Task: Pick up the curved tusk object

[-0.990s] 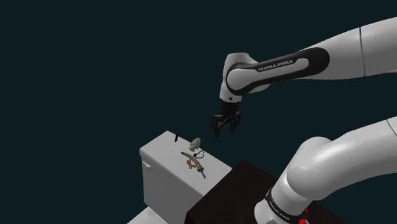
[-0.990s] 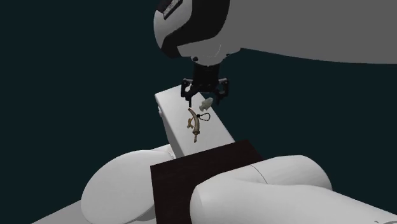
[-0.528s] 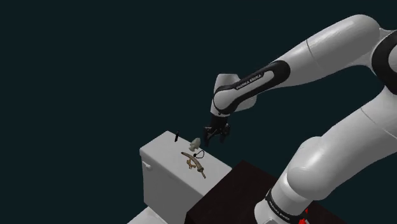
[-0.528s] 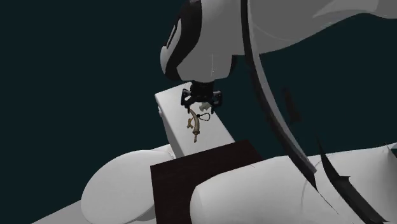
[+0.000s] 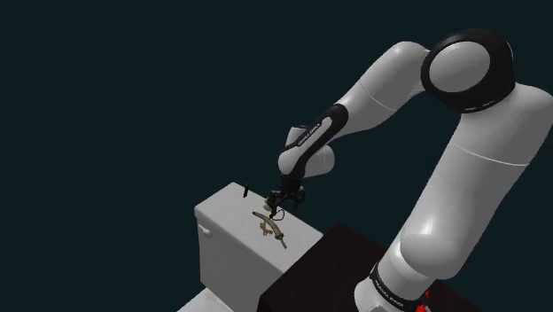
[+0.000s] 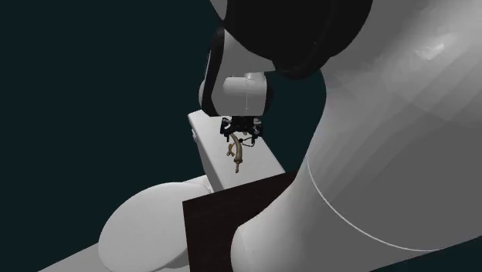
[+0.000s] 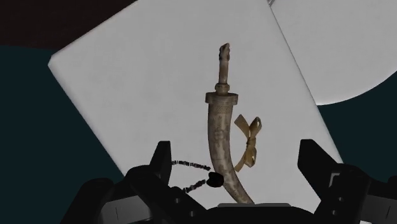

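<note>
2 fingers [image 7: 161, 162] stand wide apart astride the tusk [image 7: 219, 127] on the white box [image 7: 127, 76].

The shoulder camera looks down from beside the stand [image 5: 332, 261]. The second peeks past the arm [image 6: 386, 139]. The wrist camera hangs close. All see the white box [image 5: 221, 239].

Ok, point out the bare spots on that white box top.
Bare: the white box top from the tusk to the edge away from the ribbon. Crowded: the tusk's thick end, with ribbon, black cord and open gripper.
</note>
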